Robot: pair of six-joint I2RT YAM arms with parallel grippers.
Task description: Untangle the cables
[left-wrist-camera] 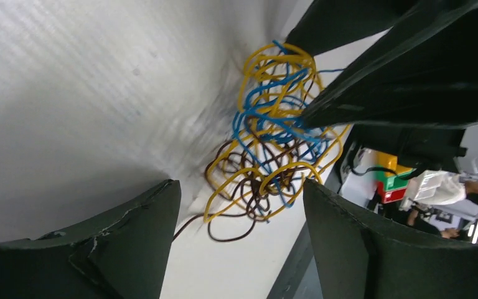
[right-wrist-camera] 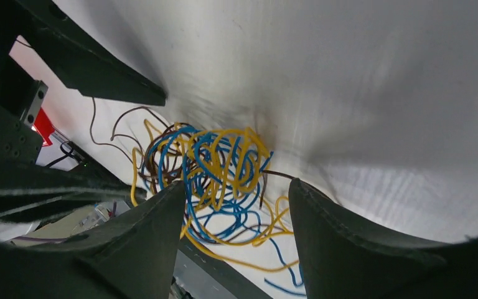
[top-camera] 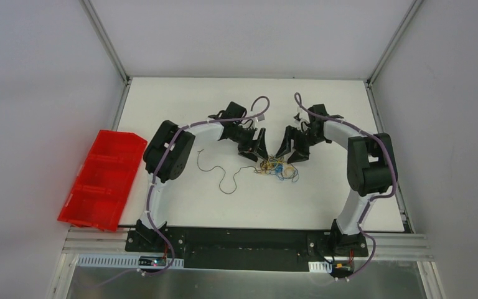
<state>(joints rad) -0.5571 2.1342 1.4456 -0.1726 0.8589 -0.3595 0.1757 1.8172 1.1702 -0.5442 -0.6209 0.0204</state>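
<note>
Two grippers are facing each other across the cables (top-camera: 275, 168): left gripper (top-camera: 257, 149) just left of the knot, right gripper (top-camera: 292, 152) just right of it. Both are moving, with jaws closing but still fairly open, and nothing clamped. Can't tell whether any fingertip is touching a strand or the table (top-camera: 323, 199).

Cables are lying mid-table in one tight ball. Yellow strand (left-wrist-camera: 289, 167) and blue strand (left-wrist-camera: 261, 118) are looping through each other, with the dark strand (left-wrist-camera: 230, 238) running under and around them. In the top view, the dark strand is trailing out leftward in a loose wavy line toward the left arm's elbow.

Left wrist view: the ball is sitting just ahead of the spread fingers (left-wrist-camera: 131, 243). The right gripper's black fingers (left-wrist-camera: 411, 75) are crowding in from the upper right and covering that edge of the ball.

Right wrist view: same story mirrored. The ball is lying ahead of and partly between the fingers (right-wrist-camera: 373, 249), and the left gripper's finger is cutting in at the upper left, near the dark loops.

Red bin (top-camera: 103, 180) is sitting at the table's left edge, partly overhanging it, well apart from the ball. Purple arm cables (top-camera: 260, 103) are arching above both wrists, apart from the knot.
</note>
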